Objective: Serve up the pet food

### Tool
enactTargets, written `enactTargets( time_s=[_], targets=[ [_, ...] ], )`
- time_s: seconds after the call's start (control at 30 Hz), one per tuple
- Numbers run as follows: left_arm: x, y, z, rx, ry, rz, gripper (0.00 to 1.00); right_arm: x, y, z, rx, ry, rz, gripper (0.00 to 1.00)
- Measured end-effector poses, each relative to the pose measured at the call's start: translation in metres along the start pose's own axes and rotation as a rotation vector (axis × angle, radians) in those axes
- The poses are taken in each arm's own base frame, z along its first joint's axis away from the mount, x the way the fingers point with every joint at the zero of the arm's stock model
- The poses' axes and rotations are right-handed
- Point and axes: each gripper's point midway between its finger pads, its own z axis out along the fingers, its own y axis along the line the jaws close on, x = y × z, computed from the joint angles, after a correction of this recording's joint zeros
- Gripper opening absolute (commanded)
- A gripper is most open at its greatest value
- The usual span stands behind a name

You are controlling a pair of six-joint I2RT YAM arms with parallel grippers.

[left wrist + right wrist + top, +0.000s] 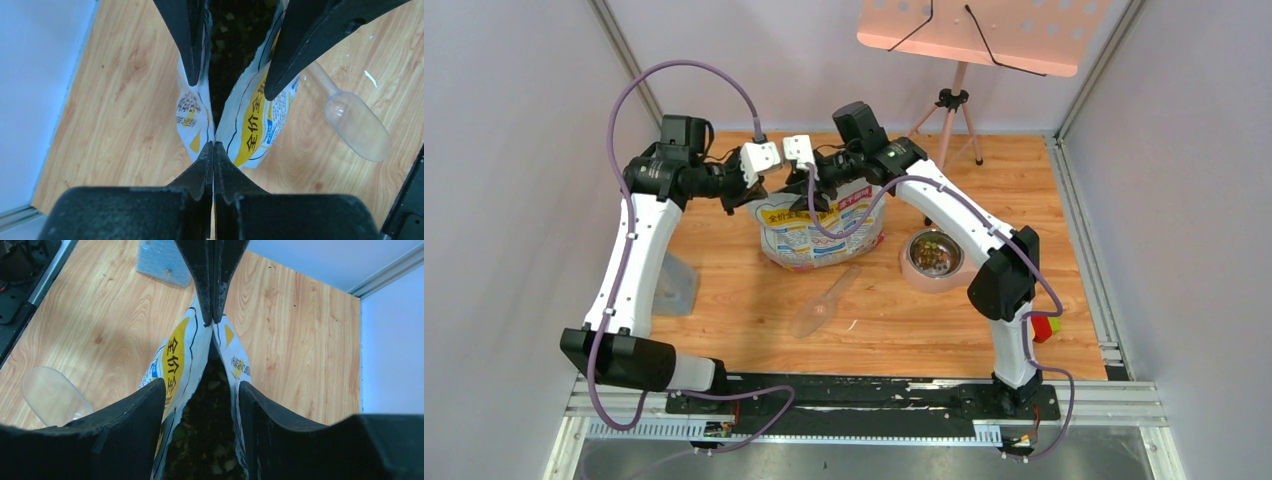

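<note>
The white, yellow and magenta bag (819, 238) stands upright mid-table with its top open. The pet food shows as dark kibble inside it (210, 432) (235, 30). My left gripper (214, 147) (757, 193) is shut on the left end of the bag's top edge. My right gripper (201, 385) (821, 193) is open, its fingers (137, 415) straddling the bag's mouth outside both walls. A pink-rimmed metal bowl (913, 270) to the right of the bag holds some kibble (936, 252). The clear scoop (822, 303) (357, 125) (50, 395) lies empty in front of the bag.
A clear plastic stand (674, 285) (162, 260) is at the table's left. A tripod music stand (952, 100) rises at the back. A red and green block (1046, 327) lies by the right arm's base. Grey walls enclose both sides.
</note>
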Motion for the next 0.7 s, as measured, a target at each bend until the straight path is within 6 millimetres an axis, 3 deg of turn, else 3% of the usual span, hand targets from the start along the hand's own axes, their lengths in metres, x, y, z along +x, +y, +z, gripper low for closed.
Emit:
enactTargets(
  time_s=[0.3, 0.37, 0.43, 0.5, 0.7],
  targets=[
    [-0.024, 0.012, -0.020, -0.105, -0.065, 0.091, 0.00, 0.000, -0.006, 0.002, 0.030, -0.002, -0.010, 0.40],
    [-0.025, 0.013, -0.021, -0.113, -0.067, 0.099, 0.17, 0.001, -0.004, 0.001, 0.028, 0.001, -0.012, 0.35],
    [-0.025, 0.014, -0.021, -0.114, -0.065, 0.104, 0.45, 0.002, -0.003, 0.000, 0.027, 0.005, -0.016, 0.30],
    [-0.024, 0.013, -0.022, -0.110, -0.064, 0.111, 0.55, 0.003, -0.002, -0.001, 0.028, 0.011, -0.022, 0.27],
    [-0.018, -0.004, -0.021, -0.091, -0.077, 0.093, 0.59, 0.004, 0.001, -0.002, 0.022, 0.018, -0.016, 0.22]
  ],
)
